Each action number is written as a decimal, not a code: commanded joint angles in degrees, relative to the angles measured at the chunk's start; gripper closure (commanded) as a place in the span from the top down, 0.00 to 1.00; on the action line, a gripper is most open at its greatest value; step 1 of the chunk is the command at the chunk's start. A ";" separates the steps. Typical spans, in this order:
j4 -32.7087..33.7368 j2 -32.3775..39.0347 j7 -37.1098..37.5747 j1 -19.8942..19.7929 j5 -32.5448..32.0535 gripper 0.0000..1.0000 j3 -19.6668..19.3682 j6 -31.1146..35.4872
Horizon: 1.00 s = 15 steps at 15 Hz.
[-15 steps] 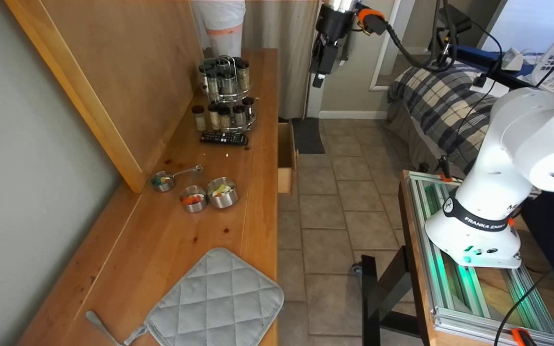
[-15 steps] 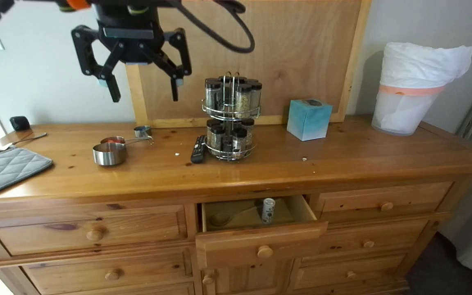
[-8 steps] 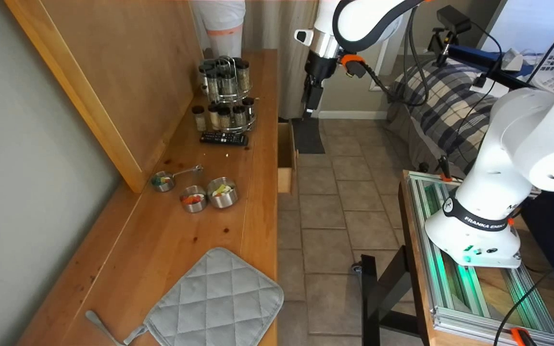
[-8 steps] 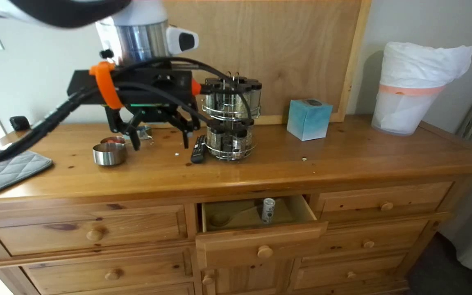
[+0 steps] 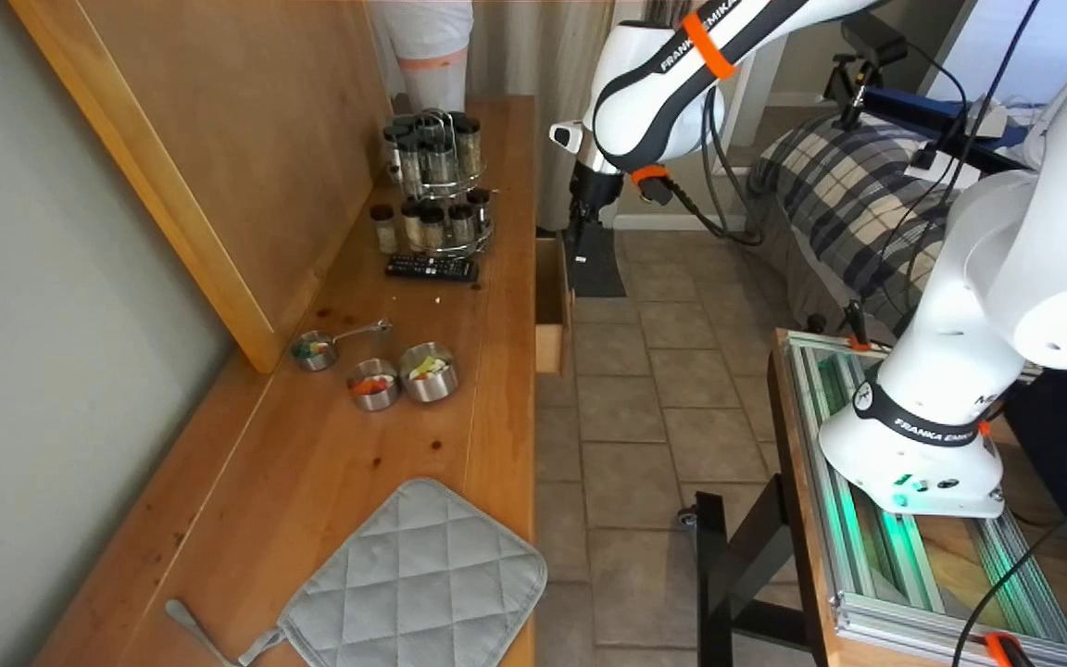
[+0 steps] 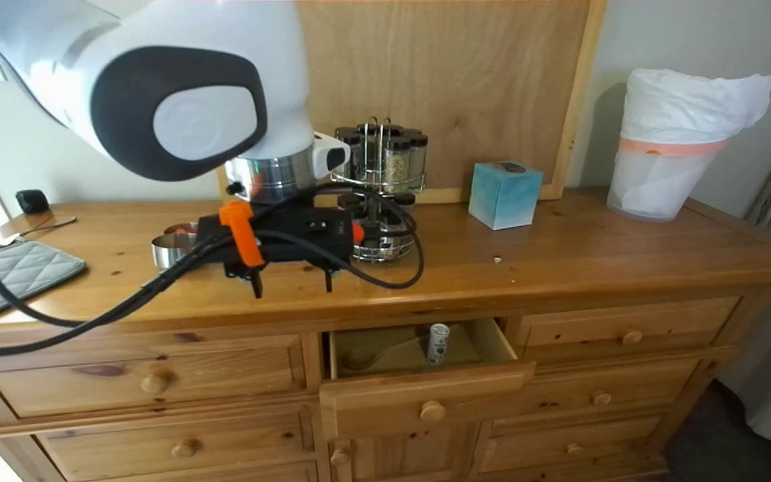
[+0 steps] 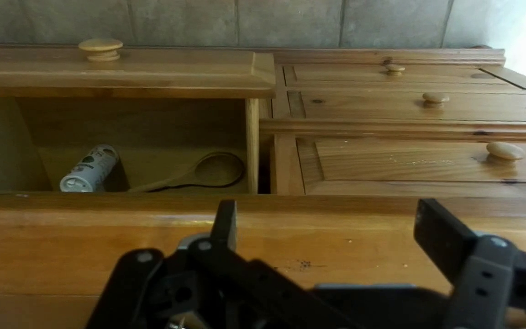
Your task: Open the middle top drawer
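Two black fingers (image 7: 443,240) of the gripper (image 7: 326,210) stand spread wide in the wrist view, released, and point downward in both exterior views. The middle top drawer (image 6: 419,387) is pulled out from under the countertop (image 6: 593,254) of the dresser (image 6: 225,375), its round knob (image 6: 433,412) facing outward, with the fingers apart from it. Inside, a white printed canister (image 7: 90,170) stands near a wooden spoon (image 7: 218,170), part of whose handle is hidden behind the countertop's edge. Above, a two-tier wire rack (image 5: 448,191) holds dark-capped spice jars (image 5: 468,145); a black remote (image 5: 432,268) lies just beside its base. The rack stands between a blue box (image 6: 502,199) and three metal measuring cups (image 5: 436,391). Those cups hold coloured bits (image 5: 369,384) and stand apart from a grey quilted pad (image 5: 422,574), whose corner reaches the front edge. A bin (image 6: 643,191) lined with a white bag (image 6: 690,110) stands near one end.
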 commanded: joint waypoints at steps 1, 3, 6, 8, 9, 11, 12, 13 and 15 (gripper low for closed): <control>5.46 7.25 -3.86 -5.03 4.19 1.00 3.46 2.61; 3.16 4.74 -0.93 -6.24 0.87 1.00 4.83 1.64; 5.71 7.71 -1.20 -8.24 0.62 1.00 5.60 1.64; 6.07 8.02 -1.19 -8.30 0.60 1.00 5.77 1.64; 6.09 8.03 -1.19 -8.29 0.60 1.00 5.82 1.64; 6.09 8.03 -1.20 -8.28 0.60 1.00 5.84 1.64; 6.09 8.03 -1.20 -8.28 0.60 1.00 5.85 1.64; 7.40 9.25 -2.30 -8.81 1.88 1.00 6.27 0.60; 9.78 12.04 -3.36 -10.54 3.25 1.00 7.20 0.50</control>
